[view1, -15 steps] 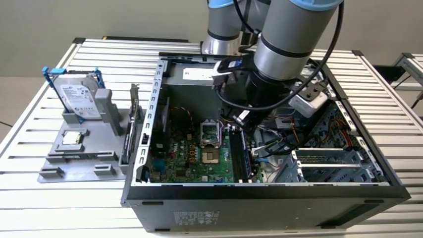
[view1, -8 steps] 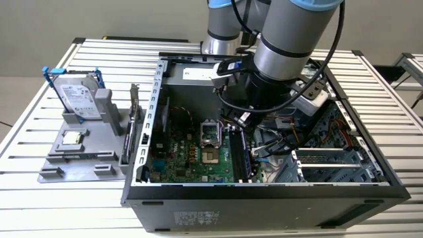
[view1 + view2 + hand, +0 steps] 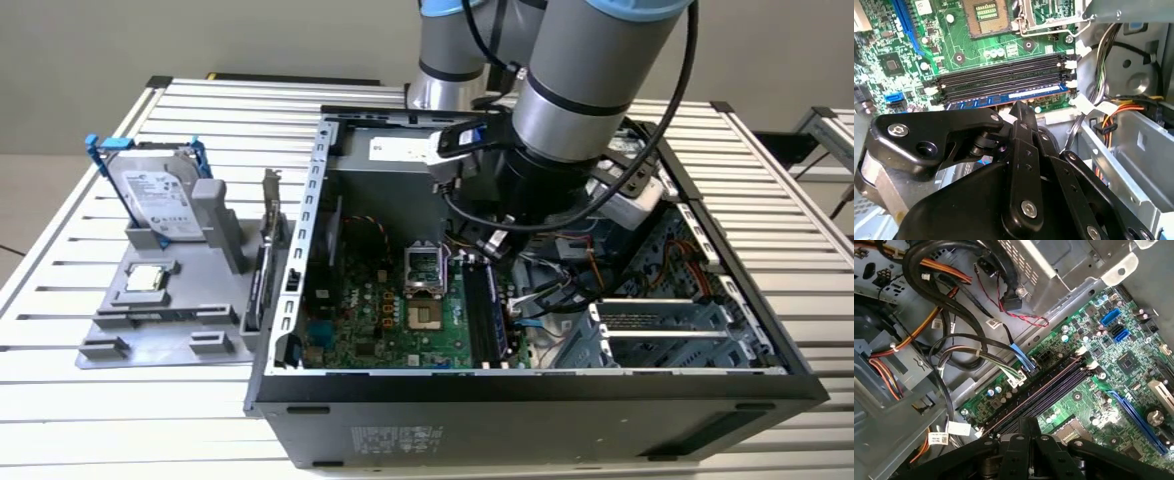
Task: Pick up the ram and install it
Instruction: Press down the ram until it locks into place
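The pincer [image 3: 1019, 107] reaches down inside the open computer case [image 3: 534, 385], its fingers together just above the memory slots [image 3: 1004, 75]. Right beneath its tip, the ram [image 3: 1014, 96] sits in the nearest slot.

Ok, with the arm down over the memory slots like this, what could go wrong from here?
1. The gripper meets the ram at one spot. Uneven pressure could seat it tilted, and whether the white end latch has closed cannot be told.
2. The loose cables beside the slots' end lie close to the arm and might snag.
3. The open processor socket beside the slots is exposed to a slip.
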Robot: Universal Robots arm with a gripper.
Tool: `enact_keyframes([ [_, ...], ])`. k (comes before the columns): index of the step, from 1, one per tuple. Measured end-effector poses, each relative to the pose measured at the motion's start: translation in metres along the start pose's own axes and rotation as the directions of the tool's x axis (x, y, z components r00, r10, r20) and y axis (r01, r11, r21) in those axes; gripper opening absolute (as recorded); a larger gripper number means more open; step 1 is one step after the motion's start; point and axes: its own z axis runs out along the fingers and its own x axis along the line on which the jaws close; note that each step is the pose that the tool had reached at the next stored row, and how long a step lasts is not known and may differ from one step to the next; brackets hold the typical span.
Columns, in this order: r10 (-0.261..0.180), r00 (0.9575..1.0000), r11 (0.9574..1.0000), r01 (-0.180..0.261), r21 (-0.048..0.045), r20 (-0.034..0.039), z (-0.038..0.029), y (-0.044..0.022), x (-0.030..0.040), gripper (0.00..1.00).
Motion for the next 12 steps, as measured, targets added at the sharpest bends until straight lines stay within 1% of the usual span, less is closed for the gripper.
enact_keyframes([
  [3,-0.031,0.9995,0.9995,0.031,0.0000,0.0015,0.0000,0.0000,0.0001,0.00],
  [7,-0.073,0.9973,0.9973,0.073,0.0001,0.0036,0.0000,-0.0001,0.0001,0.00],
  [9,-0.093,0.9957,0.9957,0.093,0.0001,0.0045,0.0000,-0.0001,0.0001,0.00],
  [12,-0.130,0.9915,0.9915,0.130,0.0002,0.0064,0.0000,-0.0001,0.0001,0.00],
])
